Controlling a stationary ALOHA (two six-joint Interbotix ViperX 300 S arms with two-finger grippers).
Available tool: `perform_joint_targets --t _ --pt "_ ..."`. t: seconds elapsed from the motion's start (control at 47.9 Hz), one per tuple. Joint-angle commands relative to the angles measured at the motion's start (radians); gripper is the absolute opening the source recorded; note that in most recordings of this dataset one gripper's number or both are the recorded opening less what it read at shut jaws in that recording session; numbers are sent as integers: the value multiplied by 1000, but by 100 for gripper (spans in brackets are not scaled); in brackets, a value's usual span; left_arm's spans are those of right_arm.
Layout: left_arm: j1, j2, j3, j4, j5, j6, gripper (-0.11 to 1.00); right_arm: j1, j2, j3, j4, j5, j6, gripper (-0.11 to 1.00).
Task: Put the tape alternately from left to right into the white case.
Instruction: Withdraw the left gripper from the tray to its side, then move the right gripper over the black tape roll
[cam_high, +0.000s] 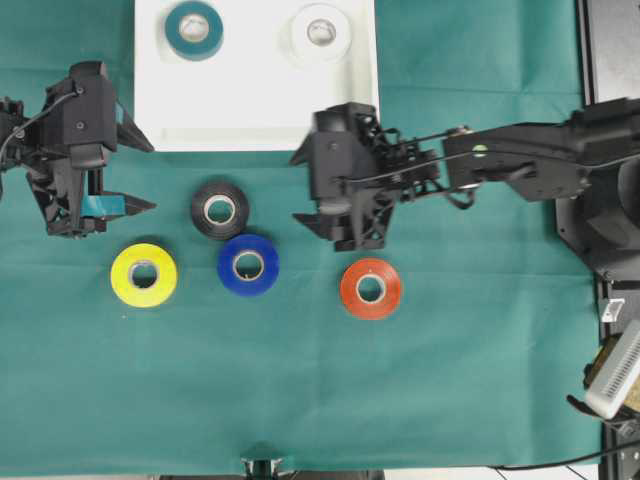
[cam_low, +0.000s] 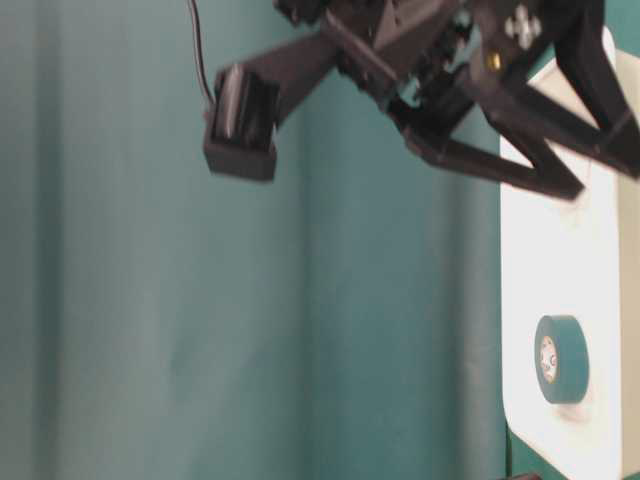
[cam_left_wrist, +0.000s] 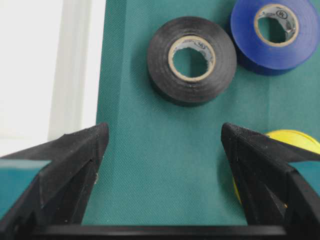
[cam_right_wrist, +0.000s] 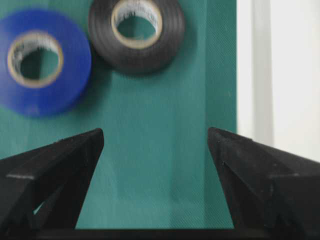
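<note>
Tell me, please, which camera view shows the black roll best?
The left wrist view: the black roll lies whole, sharp and large there. The overhead view shows it whole but small, the right wrist view cuts off its top, and the table-level view misses it.

Black arms, pointed black fingers (cam_left_wrist: 75, 165), thin cables

a green cloth (cam_high: 450, 380) was spread flat over the work surface, filling most of the overhead view. at the right edge a dark strip of bare surface (cam_high: 608, 50) was seen beyond the cloth. a pale ridged block (cam_high: 615, 372) was laid tilted near the lower right corner. a dark cable (cam_high: 560, 464) was run along the bottom edge.
</note>
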Motion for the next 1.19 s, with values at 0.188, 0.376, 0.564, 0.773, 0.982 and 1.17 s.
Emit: perform_joint_targets --t 0.188,0.376,0.564,0.773,0.982,1.17 --pt "-3 -6 -21 -2 -3 2 100 38 52 -117 3 23 31 84" --pt "-3 -6 -25 -2 12 2 100 44 101 -186 3 43 87 84" --pt "-2 -6 -25 -2 23 2 100 48 155 -265 3 100 149 84" --pt "-3 -8 -25 -2 25 3 100 54 215 -359 3 198 206 84" --pt "-2 -6 -25 -2 38 3 100 64 258 -434 5 287 256 84" --pt "-2 -6 -25 -2 54 3 100 67 272 -463 5 313 279 84"
